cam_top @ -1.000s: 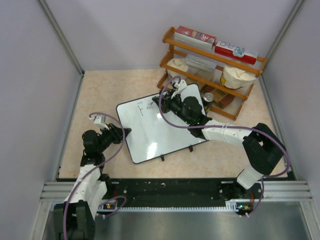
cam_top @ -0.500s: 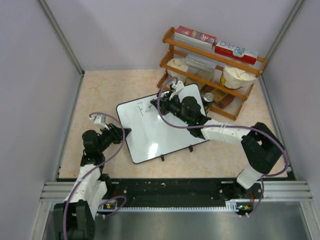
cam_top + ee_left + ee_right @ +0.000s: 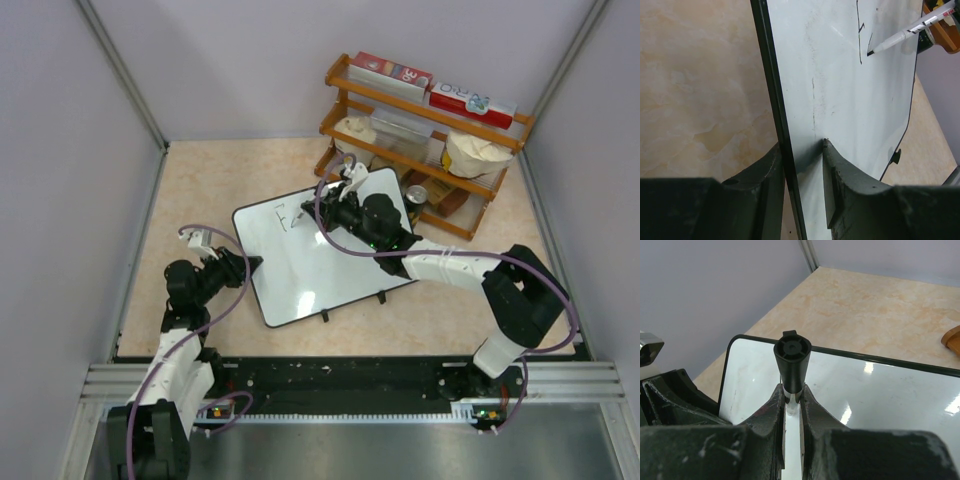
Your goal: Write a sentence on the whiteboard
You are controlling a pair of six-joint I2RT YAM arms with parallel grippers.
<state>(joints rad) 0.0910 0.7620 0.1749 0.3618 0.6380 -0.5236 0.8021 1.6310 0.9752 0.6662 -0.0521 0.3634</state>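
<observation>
The whiteboard [image 3: 300,270] lies tilted on the table with small black feet on its near edge. My left gripper [image 3: 250,264] is shut on its left rim; in the left wrist view the fingers [image 3: 840,170] clamp the black rim of the whiteboard [image 3: 855,115]. My right gripper [image 3: 335,215] is shut on a marker with a black end [image 3: 792,357], over the whiteboard [image 3: 880,390]. The marker [image 3: 905,34] has its tip on the board beside the first strokes of the sentence [image 3: 860,42]. These strokes show near the far left corner [image 3: 286,213].
A wooden rack [image 3: 420,130] stands behind the board at the back right, holding boxes, bowls and containers. A small can [image 3: 416,194] sits by the rack's foot, close to the board's far right corner. Grey walls close in the table on three sides.
My right gripper and marker have shifted slightly down, and a new short stroke has appeared beside the first mark. The left arm has not moved.
</observation>
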